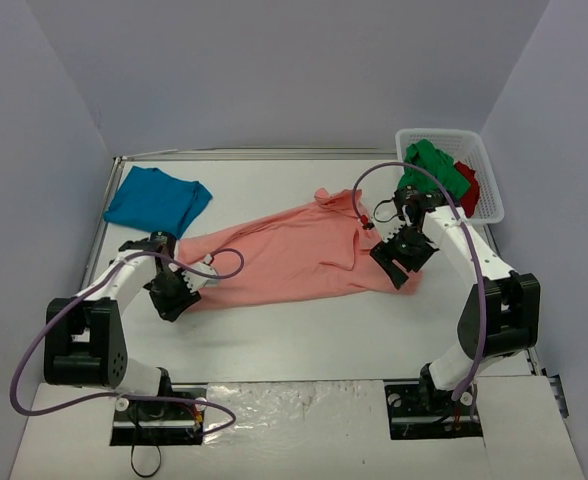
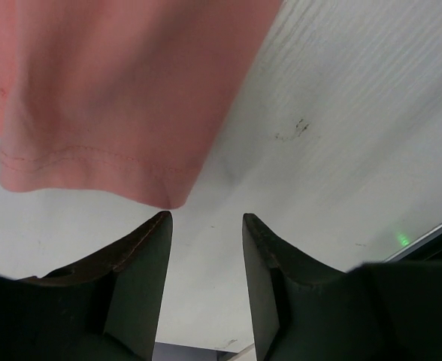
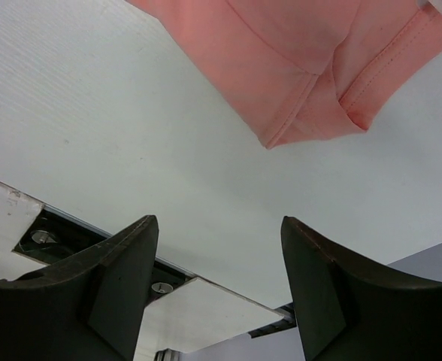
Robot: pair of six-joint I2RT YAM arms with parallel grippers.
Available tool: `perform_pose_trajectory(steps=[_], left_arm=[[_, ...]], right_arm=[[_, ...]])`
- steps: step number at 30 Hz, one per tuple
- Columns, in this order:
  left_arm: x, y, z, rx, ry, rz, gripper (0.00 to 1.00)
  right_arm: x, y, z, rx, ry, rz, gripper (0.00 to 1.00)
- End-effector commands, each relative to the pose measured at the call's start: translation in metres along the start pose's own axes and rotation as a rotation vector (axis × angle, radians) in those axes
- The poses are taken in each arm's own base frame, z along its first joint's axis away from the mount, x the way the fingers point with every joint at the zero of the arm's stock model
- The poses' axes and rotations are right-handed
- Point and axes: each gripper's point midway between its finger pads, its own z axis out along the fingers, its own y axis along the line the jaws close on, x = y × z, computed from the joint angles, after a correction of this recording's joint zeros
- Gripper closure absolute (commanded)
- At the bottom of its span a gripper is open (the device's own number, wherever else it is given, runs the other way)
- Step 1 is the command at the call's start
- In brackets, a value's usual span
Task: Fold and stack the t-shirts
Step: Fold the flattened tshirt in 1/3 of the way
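Observation:
A salmon-pink t-shirt (image 1: 294,255) lies spread and wrinkled across the middle of the table. A teal-blue t-shirt (image 1: 157,200) lies folded at the back left. A green t-shirt (image 1: 436,168) and a red one (image 1: 467,187) sit in the basket. My left gripper (image 1: 177,297) is open and empty beside the pink shirt's left end; its hem corner (image 2: 116,98) lies just beyond the left gripper (image 2: 206,226). My right gripper (image 1: 404,257) is open and empty at the shirt's right end; a sleeve corner (image 3: 311,68) lies ahead of the right gripper (image 3: 219,226).
A white mesh basket (image 1: 486,160) stands at the back right corner. The table's metal edge rail (image 3: 93,233) shows in the right wrist view. Grey walls enclose the table on three sides.

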Motion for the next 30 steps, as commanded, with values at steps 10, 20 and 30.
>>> perform_pose_trajectory(steps=[10, 20, 30], left_arm=[[-0.012, 0.011, 0.013, 0.015, -0.045, 0.014, 0.52], [-0.012, 0.015, 0.025, 0.029, -0.026, -0.005, 0.85], [-0.022, 0.025, 0.011, -0.048, -0.077, -0.038, 0.97]], right_arm=[[0.016, 0.002, -0.002, 0.015, 0.022, 0.047, 0.36], [0.034, 0.005, 0.008, 0.017, 0.087, 0.055, 0.35], [0.044, 0.003, 0.032, 0.004, 0.170, 0.055, 0.34]])
